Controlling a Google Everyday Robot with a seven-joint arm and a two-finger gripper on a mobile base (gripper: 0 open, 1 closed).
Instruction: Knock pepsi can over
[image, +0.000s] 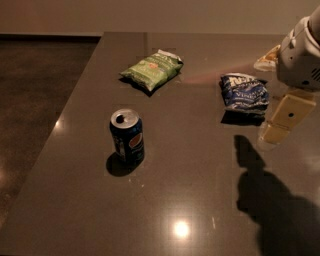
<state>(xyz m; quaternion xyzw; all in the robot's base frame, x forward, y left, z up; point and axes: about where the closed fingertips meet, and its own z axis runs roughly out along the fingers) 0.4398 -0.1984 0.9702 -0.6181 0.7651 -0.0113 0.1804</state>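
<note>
A dark grey, glossy table (200, 165) fills most of the view. A dark floor (40, 100) lies to its left and a pale wall (150, 15) runs along the top. A bright spot of light (181, 229) reflects off the table at 6 o'clock.

The pepsi can (127, 136) stands upright at 9 o'clock from the table's centre, near the left edge but not at it. Its silver top shows, and the round red, white and blue logo faces the camera.

At 11 o'clock lies a green snack bag (152, 70), and at 1 o'clock a blue-and-white snack bag (244, 92). The print on the green one is too small to read.

The gripper (277, 125), cream-coloured, hangs over the table at 3 o'clock, just beside the blue-and-white bag and well apart from the can. It is wide open. Its white arm (300, 55) enters from the upper right and casts a dark shadow (270, 195) at 4 o'clock.

A broad stretch of tabletop lies between the can and the gripper.
</note>
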